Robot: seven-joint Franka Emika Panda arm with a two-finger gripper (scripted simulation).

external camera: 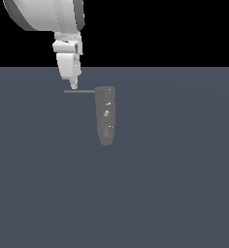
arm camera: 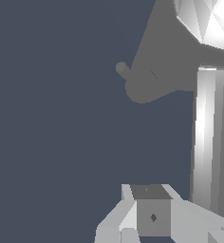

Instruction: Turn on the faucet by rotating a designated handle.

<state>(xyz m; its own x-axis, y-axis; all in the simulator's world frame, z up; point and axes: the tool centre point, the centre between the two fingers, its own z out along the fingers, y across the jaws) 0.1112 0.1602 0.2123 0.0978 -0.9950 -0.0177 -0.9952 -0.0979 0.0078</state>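
Just above centre of the exterior frame stands the faucet (external camera: 106, 116), a dull grey rounded column with light specks, tapering downward. From its top, the handle (external camera: 79, 91), a thin straight rod, projecting level toward the frame's left. Directly over the rod's outer end, pointing down from the upper left, the gripper (external camera: 73, 86), tips at or just above the rod; contact unclear. Fingers appear close together, holding nothing visible; exact opening cannot be told. Beneath everything, a flat slate-blue floor (external camera: 174, 193).

Flat, dim, shadowless rendered lighting, low resolution with soft edges; bright glare on white arm surfaces.
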